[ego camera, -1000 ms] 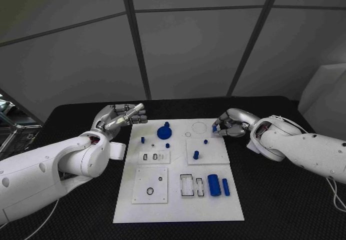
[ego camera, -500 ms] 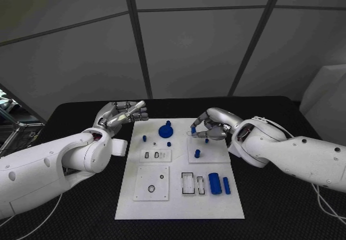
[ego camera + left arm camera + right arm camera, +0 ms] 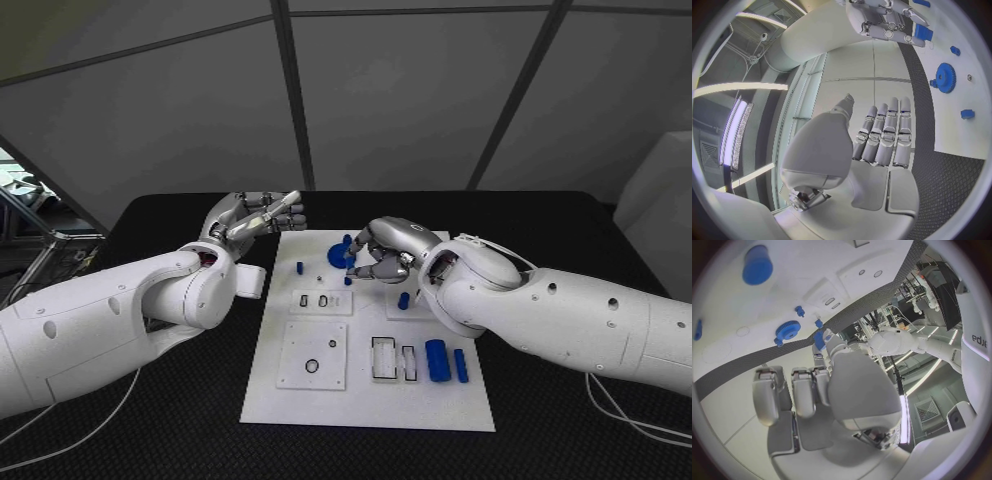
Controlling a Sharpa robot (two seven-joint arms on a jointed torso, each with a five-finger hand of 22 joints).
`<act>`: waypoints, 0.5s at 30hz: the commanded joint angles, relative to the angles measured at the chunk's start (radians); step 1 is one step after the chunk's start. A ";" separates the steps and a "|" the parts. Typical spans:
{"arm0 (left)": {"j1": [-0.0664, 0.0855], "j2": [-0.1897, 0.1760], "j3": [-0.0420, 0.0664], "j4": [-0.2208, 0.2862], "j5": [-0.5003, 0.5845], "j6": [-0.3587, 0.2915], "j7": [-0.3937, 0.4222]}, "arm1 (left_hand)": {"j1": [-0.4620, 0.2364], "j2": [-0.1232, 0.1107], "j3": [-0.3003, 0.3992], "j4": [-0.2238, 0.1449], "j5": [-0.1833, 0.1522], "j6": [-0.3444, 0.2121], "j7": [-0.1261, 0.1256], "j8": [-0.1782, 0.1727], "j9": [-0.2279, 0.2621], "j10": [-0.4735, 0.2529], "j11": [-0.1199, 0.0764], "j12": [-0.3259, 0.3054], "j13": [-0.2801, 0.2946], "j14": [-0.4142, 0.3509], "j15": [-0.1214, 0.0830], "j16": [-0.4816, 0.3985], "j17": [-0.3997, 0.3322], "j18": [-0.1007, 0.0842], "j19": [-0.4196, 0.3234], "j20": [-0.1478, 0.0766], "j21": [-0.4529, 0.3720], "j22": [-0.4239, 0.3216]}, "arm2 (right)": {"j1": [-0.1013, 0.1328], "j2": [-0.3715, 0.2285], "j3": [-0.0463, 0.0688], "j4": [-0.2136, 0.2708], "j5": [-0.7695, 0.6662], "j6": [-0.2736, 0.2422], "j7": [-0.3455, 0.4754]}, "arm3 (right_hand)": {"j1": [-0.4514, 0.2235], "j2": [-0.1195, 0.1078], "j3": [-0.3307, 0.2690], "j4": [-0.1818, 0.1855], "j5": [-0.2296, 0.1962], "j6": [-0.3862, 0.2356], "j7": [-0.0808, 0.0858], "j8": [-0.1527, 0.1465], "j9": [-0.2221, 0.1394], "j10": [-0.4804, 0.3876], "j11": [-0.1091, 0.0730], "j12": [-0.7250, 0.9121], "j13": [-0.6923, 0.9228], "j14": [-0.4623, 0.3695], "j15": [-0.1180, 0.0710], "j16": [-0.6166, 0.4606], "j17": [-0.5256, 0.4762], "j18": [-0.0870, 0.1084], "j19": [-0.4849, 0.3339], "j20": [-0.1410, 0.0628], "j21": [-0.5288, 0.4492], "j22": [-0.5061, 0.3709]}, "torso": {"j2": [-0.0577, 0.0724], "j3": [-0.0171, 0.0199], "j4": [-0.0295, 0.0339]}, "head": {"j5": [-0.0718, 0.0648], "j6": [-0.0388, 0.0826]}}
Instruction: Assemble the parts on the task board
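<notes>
Right hand (image 3: 387,252) has moved left across the board (image 3: 368,400) since a second ago, from its far right edge to just beside the gear (image 3: 339,255). It pinches a small blue part (image 3: 819,339) between curled fingers. Left hand (image 3: 257,222) has barely moved, off the board's left edge, fingers straight and together, holding nothing. Other parts lie unmoved on the board. Black table (image 3: 144,420), grey panel walls behind.

Count: 1 board (image 3: 361,400), 1 gear (image 3: 339,254), 1 fat cylinder (image 3: 437,359), 1 thin rod (image 3: 460,364), 1 small peg (image 3: 300,267) left of the gear, 1 in front of it, 1 peg (image 3: 404,299) on the right plate. Maybe more pegs hidden behind the right hand (image 3: 382,252). 2 hands total, left hand (image 3: 248,220).
</notes>
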 commanded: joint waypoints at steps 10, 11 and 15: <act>0.002 0.006 0.001 -0.005 -0.004 0.013 -0.004 | 0.001 0.009 0.001 -0.006 -0.005 0.005 0.000 -0.004 0.001 0.009 -0.001 -0.003 0.001 0.001 -0.001 -0.004 0.002 -0.013 -0.008 0.002 -0.002 -0.001 | -0.031 0.061 -0.016 -0.016 -0.096 0.027 -0.075 | -0.001 0.002 0.007 0.000 -0.002 0.017 -0.009 0.004 0.001 0.038 -0.007 0.001 0.176 0.100 -0.008 0.003 0.235 -0.015 0.105 -0.008 0.003 0.263 | 0.000 0.0014 0.0025 | 0.008 -0.011; 0.002 0.006 0.001 -0.005 -0.004 0.013 -0.004 | 0.001 0.009 0.001 -0.006 -0.005 0.005 0.000 -0.004 0.001 0.009 -0.001 -0.003 0.001 0.001 -0.001 -0.004 0.002 -0.013 -0.008 0.002 -0.002 -0.001 | -0.034 0.064 -0.017 -0.018 -0.098 0.028 -0.075 | -0.001 0.002 0.007 0.000 -0.002 0.017 -0.009 0.004 0.001 0.038 -0.007 0.001 0.176 0.100 -0.008 0.003 0.235 -0.015 0.105 -0.008 0.003 0.263 | 0.000 0.0012 0.0024 | 0.009 -0.011; 0.002 0.007 0.001 -0.005 -0.004 0.013 -0.004 | 0.001 0.009 0.001 -0.006 -0.005 0.005 0.000 -0.004 0.001 0.009 -0.001 -0.003 0.001 0.001 -0.001 -0.004 0.002 -0.013 -0.008 0.002 -0.002 -0.001 | -0.045 0.075 -0.018 -0.022 -0.105 0.034 -0.077 | -0.003 0.002 0.008 0.001 0.000 0.016 -0.009 0.004 0.001 0.038 -0.007 0.001 0.177 0.100 -0.008 0.003 0.235 -0.015 0.105 -0.009 0.003 0.263 | 0.001 0.0011 0.0017 | 0.011 -0.012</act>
